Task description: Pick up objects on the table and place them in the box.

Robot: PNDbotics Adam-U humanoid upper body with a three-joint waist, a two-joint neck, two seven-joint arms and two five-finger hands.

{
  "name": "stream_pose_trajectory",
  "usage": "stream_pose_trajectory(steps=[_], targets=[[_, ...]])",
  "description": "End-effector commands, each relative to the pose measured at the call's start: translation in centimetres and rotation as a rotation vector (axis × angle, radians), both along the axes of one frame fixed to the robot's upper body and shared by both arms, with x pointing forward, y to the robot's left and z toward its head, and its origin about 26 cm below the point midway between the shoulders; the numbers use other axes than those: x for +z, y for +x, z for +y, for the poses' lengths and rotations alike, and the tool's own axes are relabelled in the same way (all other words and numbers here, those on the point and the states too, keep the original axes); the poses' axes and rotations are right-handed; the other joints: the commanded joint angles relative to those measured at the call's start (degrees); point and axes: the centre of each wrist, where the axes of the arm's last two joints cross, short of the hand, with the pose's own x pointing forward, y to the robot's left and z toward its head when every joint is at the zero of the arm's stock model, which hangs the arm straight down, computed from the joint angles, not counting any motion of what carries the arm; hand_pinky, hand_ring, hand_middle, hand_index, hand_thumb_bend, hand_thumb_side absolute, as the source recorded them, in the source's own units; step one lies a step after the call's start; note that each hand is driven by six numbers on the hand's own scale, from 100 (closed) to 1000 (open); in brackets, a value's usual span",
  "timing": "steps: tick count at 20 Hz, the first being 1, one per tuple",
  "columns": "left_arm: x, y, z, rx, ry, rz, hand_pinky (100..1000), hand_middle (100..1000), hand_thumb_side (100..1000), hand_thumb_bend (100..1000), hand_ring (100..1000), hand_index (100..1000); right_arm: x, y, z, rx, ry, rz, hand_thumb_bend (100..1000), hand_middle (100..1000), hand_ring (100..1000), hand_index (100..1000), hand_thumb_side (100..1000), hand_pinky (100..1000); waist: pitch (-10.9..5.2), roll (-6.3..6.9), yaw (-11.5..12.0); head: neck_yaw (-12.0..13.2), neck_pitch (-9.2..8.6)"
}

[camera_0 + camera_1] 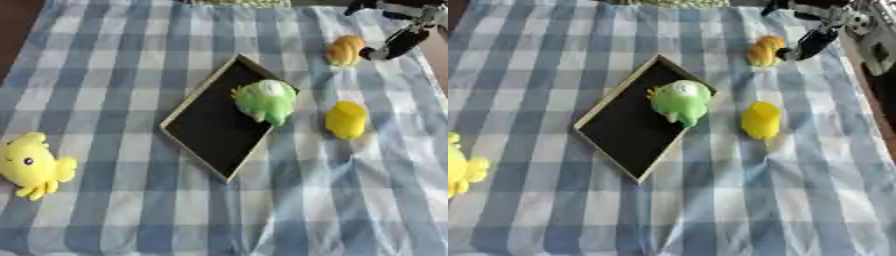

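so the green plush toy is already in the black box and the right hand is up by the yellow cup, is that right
Not quite. The green plush toy does sit in the flat black wood-rimmed box, but the right hand is beside the orange bread-shaped toy, as the left eye view shows. The yellow cup lies untouched nearer the camera.

Blue-and-white checked tablecloth (114, 60)
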Motion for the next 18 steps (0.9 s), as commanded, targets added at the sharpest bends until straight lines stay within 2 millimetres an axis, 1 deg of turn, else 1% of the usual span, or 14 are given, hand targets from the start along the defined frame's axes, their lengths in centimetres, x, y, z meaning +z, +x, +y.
stream_pose_trajectory(steps=[1, 10, 18], targets=[[1.0, 0.0, 0.1, -0.01, 0.02, -0.026, 708, 699, 727, 259, 829, 816, 1.2, -0.1, -0.5, -0.023, -0.013, -0.027, 309, 910, 969, 914, 100, 951, -1.17, -0.45, 0.1, -0.2, -0.5], [1.3, 0.1, -0.1, -0.015, 0.018, -0.038, 707, 698, 736, 253, 829, 815, 1.0, 0.0, -1.0, -0.072, -0.001, -0.046, 296, 907, 968, 914, 100, 949, 0.73, -0.55, 0.6, -0.1, -1.83], [1.5, 0.2, -0.3, -0.02, 0.017, -0.048, 707, 698, 742, 249, 830, 815, 0.7, 0.2, -2.0, -0.137, 0.039, -0.063, 265, 906, 968, 914, 100, 947, 2.64, -0.61, 2.0, -0.5, -3.14]])
